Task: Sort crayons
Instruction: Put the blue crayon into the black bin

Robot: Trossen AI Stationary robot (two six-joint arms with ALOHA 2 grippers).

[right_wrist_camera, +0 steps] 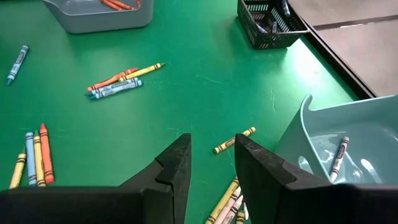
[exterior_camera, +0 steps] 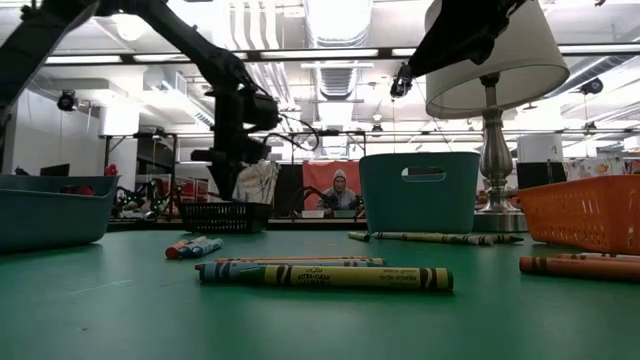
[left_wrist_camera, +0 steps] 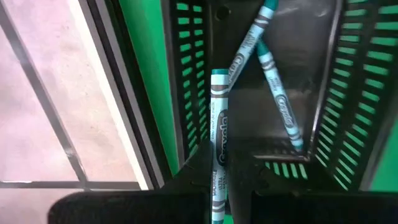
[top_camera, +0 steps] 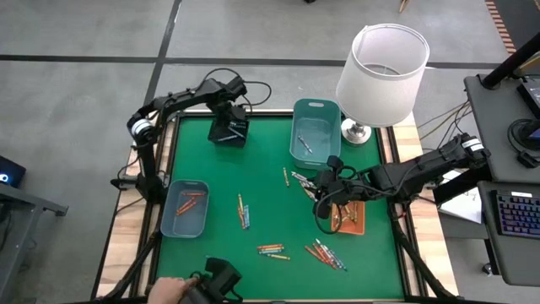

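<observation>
Two dark jointed arms w/ silver joint bands, black cables, blocky black fingers (right_wrist_camera: 177, 171).

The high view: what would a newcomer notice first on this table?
Probably the crayons scattered over the green table, with a big white lamp at the far right corner. The left pincer is shut on a teal crayon above the black basket at the far side. The right pincer is open above loose crayons, beside the teal bin.
</observation>
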